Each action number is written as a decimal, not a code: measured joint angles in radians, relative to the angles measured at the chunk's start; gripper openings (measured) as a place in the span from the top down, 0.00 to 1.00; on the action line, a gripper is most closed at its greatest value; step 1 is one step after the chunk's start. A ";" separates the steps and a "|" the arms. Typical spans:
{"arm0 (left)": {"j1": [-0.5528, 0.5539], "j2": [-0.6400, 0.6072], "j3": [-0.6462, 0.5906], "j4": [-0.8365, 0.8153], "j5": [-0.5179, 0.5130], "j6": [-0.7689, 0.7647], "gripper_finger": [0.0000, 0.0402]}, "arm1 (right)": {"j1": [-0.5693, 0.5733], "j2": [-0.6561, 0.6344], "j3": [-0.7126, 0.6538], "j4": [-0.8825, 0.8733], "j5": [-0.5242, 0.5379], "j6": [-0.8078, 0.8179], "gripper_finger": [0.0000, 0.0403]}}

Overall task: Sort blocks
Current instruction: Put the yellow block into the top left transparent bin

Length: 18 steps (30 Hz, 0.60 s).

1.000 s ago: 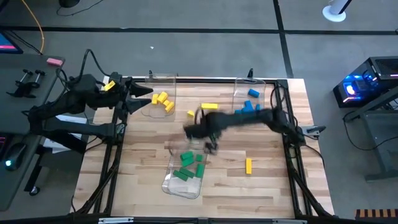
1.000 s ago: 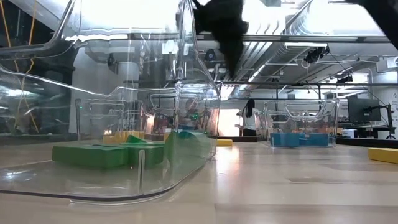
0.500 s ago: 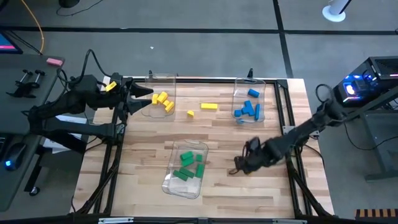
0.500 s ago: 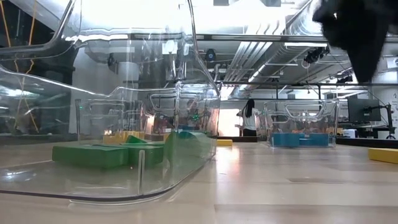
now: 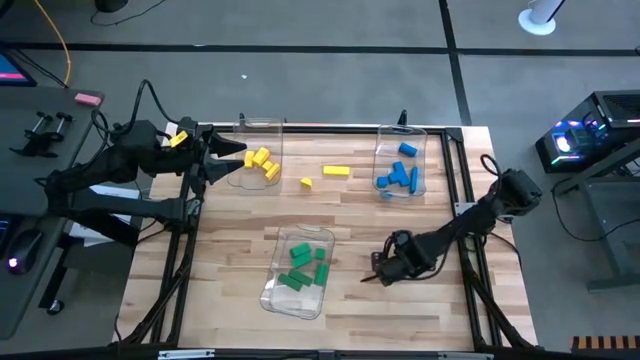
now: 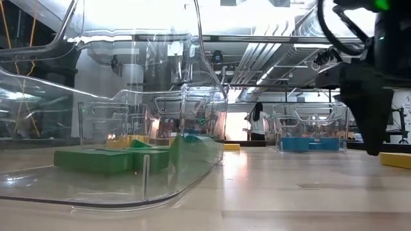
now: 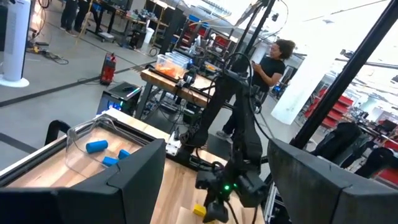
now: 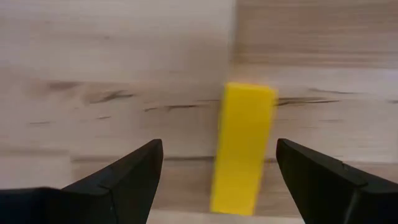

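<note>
My right gripper (image 5: 380, 272) is low over the table's near right part, open. In the right wrist view its fingers (image 8: 219, 149) stand on either side of a loose yellow bar block (image 8: 242, 149) that lies flat on the wood, without touching it. The low view shows this gripper (image 6: 370, 138) beside the block (image 6: 395, 159). Two more yellow blocks (image 5: 336, 171) (image 5: 306, 182) lie loose near the far side. Green blocks (image 5: 303, 265), yellow blocks (image 5: 260, 160) and blue blocks (image 5: 398, 175) lie in clear bins. My left gripper (image 5: 235, 155) waits open by the yellow bin.
Three clear bins stand on the table: the green one (image 5: 275, 295) near the middle, the yellow one (image 5: 262, 125) at the far left, the blue one (image 5: 385, 135) at the far right. Bare wood (image 5: 440, 310) lies around the right gripper. A person (image 6: 258, 119) stands in the room beyond.
My right gripper has swung from above the table's middle, by the green bin, toward the near right part and come down over the loose yellow block. The blocks and bins have stayed where they were.
</note>
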 joint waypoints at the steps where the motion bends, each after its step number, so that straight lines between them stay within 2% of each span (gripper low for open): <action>1: 0.000 0.000 0.000 0.000 -0.001 0.000 0.33 | -0.004 0.005 0.002 0.007 -0.008 -0.017 0.23; 4: 0.000 0.000 0.000 0.000 -0.003 0.000 0.33 | -0.013 0.024 0.000 -0.003 -0.016 -0.050 0.25; 7: 0.000 0.000 0.000 0.000 -0.011 -0.001 0.33 | -0.013 0.037 0.001 -0.001 -0.019 -0.080 0.35; 9: 0.000 0.000 0.000 0.000 -0.024 -0.001 0.33 | -0.013 0.043 0.001 -0.001 -0.018 -0.087 0.46; 13: 0.000 0.000 0.000 0.000 -0.050 0.000 0.33 | -0.013 0.038 0.001 0.003 0.007 -0.118 0.75; 18: 0.000 0.000 0.000 0.000 -0.087 0.016 0.33 | -0.060 -0.015 0.006 0.124 0.179 -0.266 0.74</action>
